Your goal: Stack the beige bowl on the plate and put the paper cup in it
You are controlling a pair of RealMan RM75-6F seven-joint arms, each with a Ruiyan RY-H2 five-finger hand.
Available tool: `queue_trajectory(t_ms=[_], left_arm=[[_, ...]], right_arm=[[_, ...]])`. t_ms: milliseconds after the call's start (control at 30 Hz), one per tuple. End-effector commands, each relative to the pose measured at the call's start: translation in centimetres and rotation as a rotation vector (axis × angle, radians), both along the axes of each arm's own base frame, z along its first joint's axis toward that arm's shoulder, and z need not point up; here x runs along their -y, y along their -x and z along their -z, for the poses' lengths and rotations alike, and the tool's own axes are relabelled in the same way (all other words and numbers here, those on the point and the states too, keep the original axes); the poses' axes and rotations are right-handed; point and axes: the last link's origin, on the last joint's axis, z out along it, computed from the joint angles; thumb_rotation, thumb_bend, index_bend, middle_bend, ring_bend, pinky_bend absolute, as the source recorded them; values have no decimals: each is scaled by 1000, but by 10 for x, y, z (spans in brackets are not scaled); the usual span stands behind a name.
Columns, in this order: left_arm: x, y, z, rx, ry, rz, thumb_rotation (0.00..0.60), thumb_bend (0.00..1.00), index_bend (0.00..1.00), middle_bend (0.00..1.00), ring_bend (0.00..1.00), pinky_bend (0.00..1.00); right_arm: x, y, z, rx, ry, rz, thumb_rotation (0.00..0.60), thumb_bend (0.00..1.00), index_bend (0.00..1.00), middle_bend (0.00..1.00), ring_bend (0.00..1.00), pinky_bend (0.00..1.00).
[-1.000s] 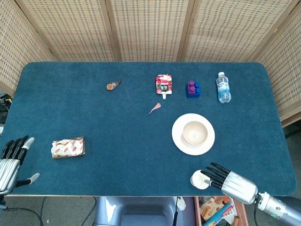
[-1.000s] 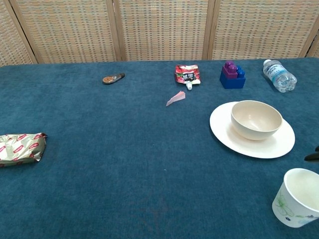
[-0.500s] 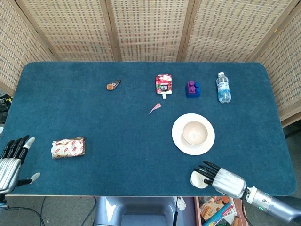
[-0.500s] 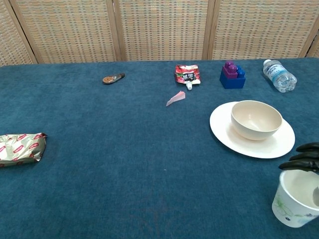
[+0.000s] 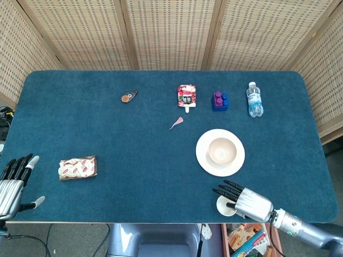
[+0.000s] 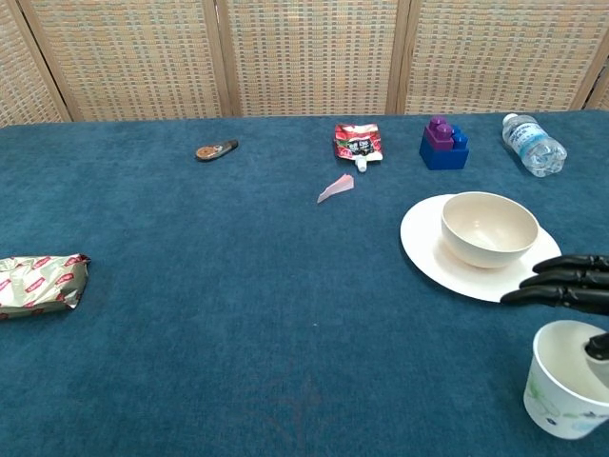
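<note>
The beige bowl (image 5: 222, 151) sits upright on the white plate (image 5: 203, 160), right of the table's middle; the chest view shows the bowl (image 6: 489, 228) and plate (image 6: 428, 249) too. The paper cup (image 5: 224, 206) stands upright near the front edge, just in front of the plate. My right hand (image 5: 242, 199) reaches over the cup from the right with fingers spread. In the chest view its fingers (image 6: 561, 283) hover above the cup (image 6: 557, 390) but the index finger dips into it; no grip shows. My left hand (image 5: 13, 184) lies open at the front left edge.
A foil snack packet (image 5: 78, 167) lies front left. Along the back are a small orange-and-black tool (image 5: 128, 97), a red pouch (image 5: 186, 96), a purple-and-blue block (image 5: 220, 100) and a water bottle (image 5: 254, 99). A pink scrap (image 5: 176, 123) lies mid-table.
My right hand has slid left over the paper cup, its fingers now past the rim toward the plate. The cup, bowl and left hand have stayed put.
</note>
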Motion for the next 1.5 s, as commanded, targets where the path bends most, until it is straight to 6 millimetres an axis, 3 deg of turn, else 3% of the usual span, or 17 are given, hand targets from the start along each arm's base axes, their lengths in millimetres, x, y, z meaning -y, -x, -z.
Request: queue_trajectory(t_ms=[33, 333, 533, 733, 1033, 1500], left_arm=[[0, 0, 0, 0, 2, 1, 600, 0, 0, 0, 0, 0], [0, 0, -1, 6, 0, 0, 600, 0, 0, 0, 0, 0], [0, 0, -1, 5, 1, 0, 600, 0, 0, 0, 0, 0], [-1, 1, -1, 5, 0, -7, 600, 0, 0, 0, 0, 0], [-2, 3, -2, 4, 1, -13, 600, 0, 0, 0, 0, 0], [-2, 4, -1, 1, 4, -21, 600, 0, 0, 0, 0, 0]], right_arm=[[6, -12, -9, 70, 24, -5, 600, 459, 639, 0, 0, 8], [35, -47, -38, 187, 103, 6, 600, 459, 640, 0, 0, 8], [77, -72, -51, 190, 213, 57, 600, 459, 640, 0, 0, 8], [116, -82, -45, 158, 278, 168, 600, 459, 640, 0, 0, 8], [145, -75, -21, 24, 335, 246, 600, 459, 640, 0, 0, 16], [149, -52, -12, -38, 331, 298, 600, 459, 640, 0, 0, 16]])
